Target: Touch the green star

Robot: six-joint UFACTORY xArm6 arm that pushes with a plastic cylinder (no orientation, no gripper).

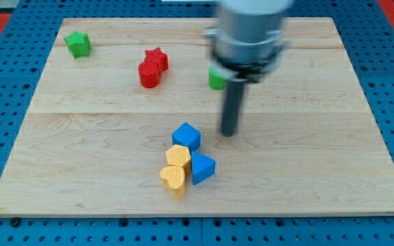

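Observation:
The green star [78, 44] lies near the board's top left corner. My tip [230, 132] is at the end of the dark rod, near the board's middle, far to the right of and below the green star. It stands just right of the blue cube [186, 136], not touching it. A second green block [216, 78] sits behind the rod, partly hidden by the arm.
A red star [157, 59] and a red cylinder [149, 74] touch each other at upper middle. Below the blue cube are a yellow block [178, 156], a yellow heart [173, 179] and a blue triangular block [202, 167]. The wooden board [320, 137] lies on a blue pegboard.

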